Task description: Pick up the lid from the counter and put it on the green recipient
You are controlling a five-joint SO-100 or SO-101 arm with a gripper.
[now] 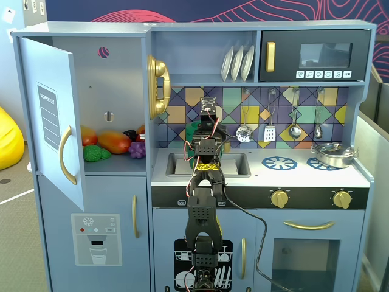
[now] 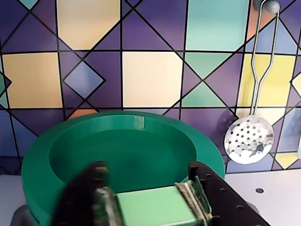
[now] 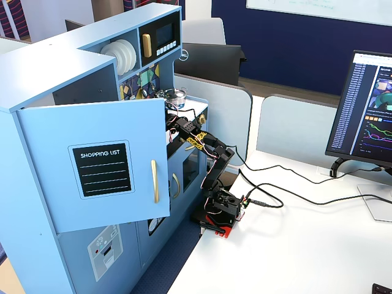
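In the wrist view the green recipient [image 2: 42, 160] stands in the sink against the tiled backsplash, and its open dark green inside faces me. My gripper [image 2: 153, 207] is right at its near rim, with the jaws shut on a flat light green block [image 2: 150, 205]. I cannot tell whether this block is the lid's knob or the pot's strap handle. No lid disc shows as such. In a fixed view the arm [image 1: 205, 152] reaches over the sink, and a sliver of the green recipient [image 1: 192, 131] shows beside it.
A perforated metal skimmer [image 2: 248, 139] hangs on the backsplash to the right. A silver pot [image 1: 333, 153] sits on the right burner, beside a blue burner ring [image 1: 279, 162]. The sink [image 1: 234, 164] lies under the arm. The fridge door [image 1: 51, 121] stands open at the left.
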